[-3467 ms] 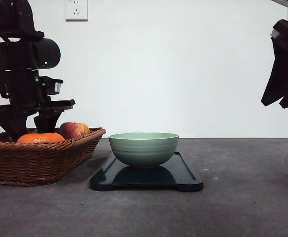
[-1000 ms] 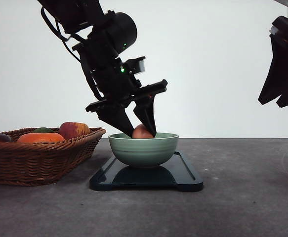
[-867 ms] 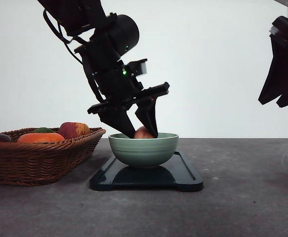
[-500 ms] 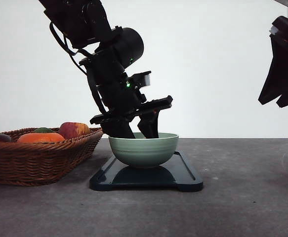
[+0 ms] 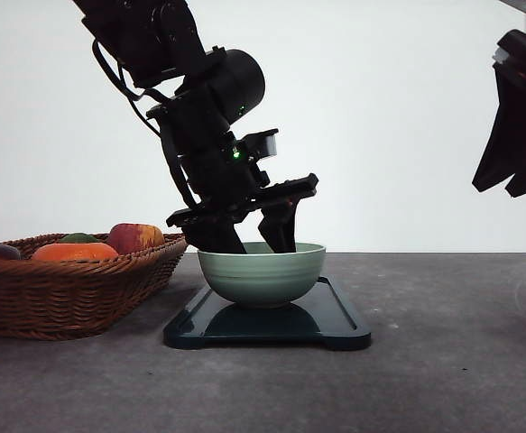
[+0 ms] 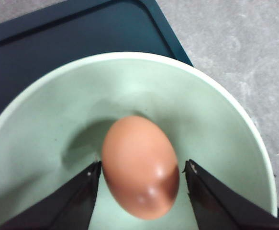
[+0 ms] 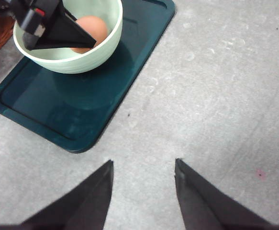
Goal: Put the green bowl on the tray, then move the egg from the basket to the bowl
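Left arm leaning in steeply from the upper left, wrist tilted, green light glowing on it. Its left pincer [image 6: 142, 172] points down, fingers spread (a clear gap between them in the wrist view). Right arm held high at the far right, its right pincer [image 7: 143, 168] partly open and holding nothing.

Low front camera; both wrist cameras overlook the green bowl [image 5: 262, 272].

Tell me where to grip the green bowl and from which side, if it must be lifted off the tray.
Pinch the green bowl at its thin rim, one finger inside and one outside, coming from above on the side away from the left gripper. The walls are wide, round and sloping, and the egg lies in the middle.
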You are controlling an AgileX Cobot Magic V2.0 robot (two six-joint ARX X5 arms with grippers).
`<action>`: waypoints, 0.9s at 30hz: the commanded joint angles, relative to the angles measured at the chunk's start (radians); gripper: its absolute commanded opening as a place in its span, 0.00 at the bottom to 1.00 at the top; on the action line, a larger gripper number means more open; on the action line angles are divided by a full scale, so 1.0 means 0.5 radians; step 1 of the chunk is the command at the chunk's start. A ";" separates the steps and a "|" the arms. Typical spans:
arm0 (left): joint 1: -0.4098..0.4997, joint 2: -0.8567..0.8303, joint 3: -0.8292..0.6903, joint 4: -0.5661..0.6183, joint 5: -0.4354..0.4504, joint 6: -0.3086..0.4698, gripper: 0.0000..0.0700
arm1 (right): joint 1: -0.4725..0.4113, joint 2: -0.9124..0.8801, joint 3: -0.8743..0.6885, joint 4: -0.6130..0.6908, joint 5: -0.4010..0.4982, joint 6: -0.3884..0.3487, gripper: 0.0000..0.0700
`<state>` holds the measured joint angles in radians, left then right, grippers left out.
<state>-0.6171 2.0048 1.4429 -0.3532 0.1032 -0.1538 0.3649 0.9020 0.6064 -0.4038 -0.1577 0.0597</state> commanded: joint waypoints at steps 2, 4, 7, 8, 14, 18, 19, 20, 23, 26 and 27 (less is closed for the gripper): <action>-0.017 0.004 0.045 -0.012 -0.005 -0.079 0.52 | 0.008 0.009 0.004 0.011 -0.006 0.022 0.35; -0.017 -0.044 0.045 -0.028 -0.005 -0.090 0.52 | 0.008 0.009 0.004 0.011 -0.005 0.022 0.35; -0.014 -0.137 0.045 -0.058 -0.005 -0.101 0.52 | 0.008 0.009 0.004 0.012 -0.005 0.022 0.35; -0.009 -0.174 0.045 -0.074 -0.005 -0.108 0.52 | 0.008 0.009 0.004 0.012 -0.004 0.022 0.35; 0.007 -0.400 0.044 -0.179 -0.005 -0.114 0.51 | 0.008 0.009 0.004 0.012 -0.005 0.021 0.35; 0.027 -0.525 0.040 -0.292 -0.012 -0.034 0.50 | 0.008 0.009 0.004 0.012 -0.005 0.021 0.35; 0.036 -0.549 0.035 -0.321 -0.013 -0.022 0.50 | 0.008 0.009 0.004 0.012 -0.005 0.021 0.35; 0.049 -0.576 0.026 -0.349 -0.014 -0.019 0.50 | 0.008 0.009 0.004 0.011 -0.005 0.021 0.35; 0.098 -0.674 -0.076 -0.355 -0.014 -0.024 0.50 | 0.008 0.009 0.004 0.011 -0.005 0.021 0.35; 0.150 -0.797 -0.259 -0.313 -0.014 -0.035 0.50 | 0.008 0.009 0.004 0.013 -0.005 0.020 0.35; 0.168 -0.850 -0.340 -0.285 -0.017 -0.045 0.50 | 0.008 0.009 0.004 0.013 -0.004 0.019 0.35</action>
<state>-0.5295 1.5829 1.2910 -0.5066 0.0999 -0.1767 0.3649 0.9020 0.6067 -0.4042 -0.1577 0.0597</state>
